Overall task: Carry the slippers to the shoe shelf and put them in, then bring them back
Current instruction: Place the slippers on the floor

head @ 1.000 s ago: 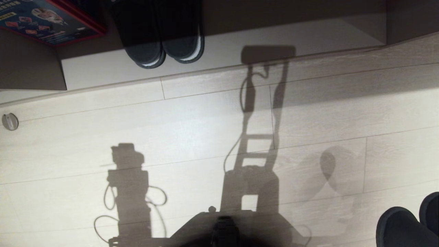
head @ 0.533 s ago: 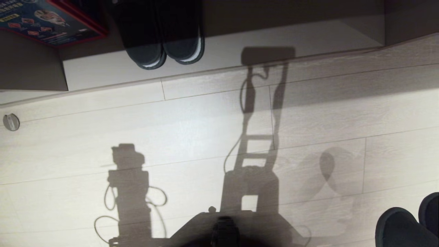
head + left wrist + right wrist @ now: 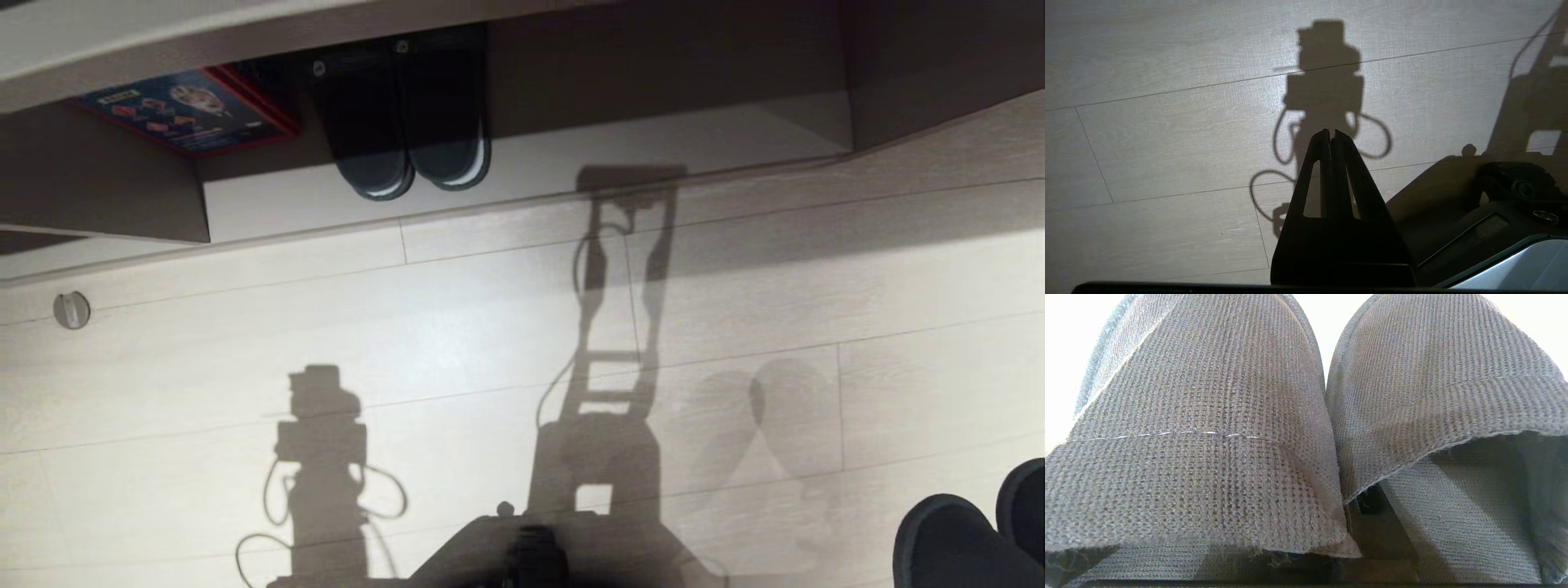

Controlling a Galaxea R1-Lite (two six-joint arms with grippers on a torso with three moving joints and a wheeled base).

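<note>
Left gripper (image 3: 1331, 136): hangs over bare floor (image 3: 1167, 122) beside the robot base (image 3: 1502, 228), its two dark fingers pressed together with nothing between them.
Shoe shelf (image 3: 571, 155): ahead of both grippers across the floor; a darker pair with white sole edges (image 3: 412, 139) stands in it, toes outward, with a red-edged box (image 3: 188, 110) to that pair's left.
Right gripper (image 3: 1367, 502): narrow, clamped where the two slippers meet, holding both.
Slippers (image 3: 1208, 428): side by side and touching, toes pointing away from the right gripper; they show at the head view's lower right corner (image 3: 955, 543).
</note>
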